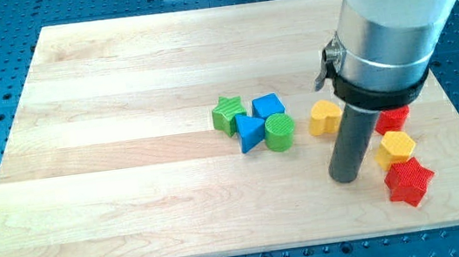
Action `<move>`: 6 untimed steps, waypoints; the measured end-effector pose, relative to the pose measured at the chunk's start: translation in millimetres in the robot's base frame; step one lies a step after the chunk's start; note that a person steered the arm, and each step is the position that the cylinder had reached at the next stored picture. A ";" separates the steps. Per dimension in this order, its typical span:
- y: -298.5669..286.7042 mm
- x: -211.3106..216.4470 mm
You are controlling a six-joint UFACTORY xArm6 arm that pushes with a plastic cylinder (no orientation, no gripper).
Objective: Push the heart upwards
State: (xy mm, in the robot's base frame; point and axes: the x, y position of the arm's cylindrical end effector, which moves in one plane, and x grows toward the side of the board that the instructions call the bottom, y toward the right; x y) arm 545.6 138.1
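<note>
The yellow heart (326, 117) lies on the wooden board (130, 176), right of the middle. My tip (345, 177) rests on the board just below the heart and slightly to its right, a short gap apart. The rod rises from there into the wide grey arm body, which covers the view's top right.
Left of the heart sits a cluster: a green star (228, 114), a blue block (268, 106), a blue triangle (250, 132) and a green cylinder (279, 132). Right of my tip are a red block (396, 117), partly hidden by the arm, a yellow hexagon (395, 148) and a red star (409, 182).
</note>
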 end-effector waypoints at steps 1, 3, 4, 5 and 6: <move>22.9 -6.7; 39.6 -13.5; 11.6 -38.9; -28.7 -56.9; -80.4 -59.0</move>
